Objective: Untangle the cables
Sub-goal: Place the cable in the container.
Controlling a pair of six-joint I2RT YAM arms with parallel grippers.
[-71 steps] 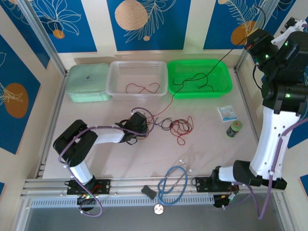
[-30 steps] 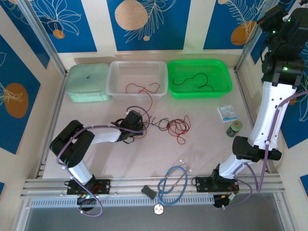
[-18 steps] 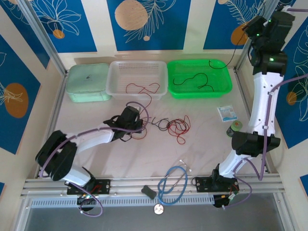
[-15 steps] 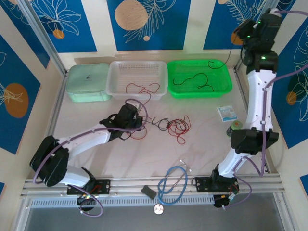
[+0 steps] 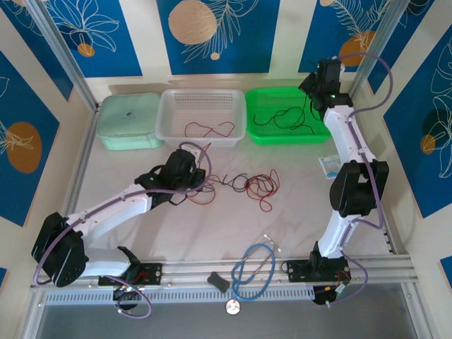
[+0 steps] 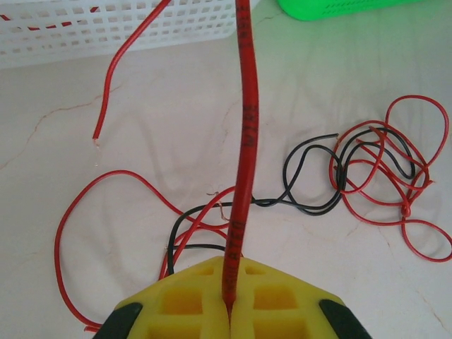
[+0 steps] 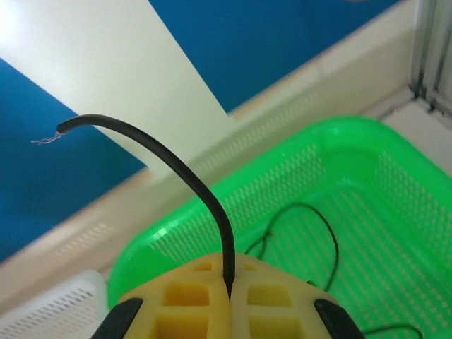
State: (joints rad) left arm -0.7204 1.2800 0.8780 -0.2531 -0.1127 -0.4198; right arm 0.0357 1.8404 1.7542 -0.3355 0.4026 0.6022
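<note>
Mint box (image 5: pixel 129 120), white basket (image 5: pixel 205 92) and green basket (image 5: pixel 282 138) sit side by side.

Red cables (image 5: pixel 265 185) and black cables (image 5: pixel 237 182) lay on a cream, faintly veined table (image 5: pixel 304 212). White mesh basket (image 5: pixel 167 116), bright green basket (image 5: pixel 282 137), mint box (image 5: pixel 129 120), blue tube (image 5: pixel 236 270). Walls (image 5: pixel 240 49) were blue with white leaf outlines, tan discs, cream stripes. Left gripper (image 6: pixel 229 307) and right gripper (image 7: pixel 227 293) were yellow.

The yellow right hand (image 7: pixel 228 286), closed tight, pinches a black cable (image 7: pixel 205 191) that arcs up and left to a frayed tip. Behind it sits a green basket (image 7: pixel 353 131) holding another black cable (image 7: pixel 330 240). A white basket (image 7: pixel 49 311) is just left of the green basket.
</note>
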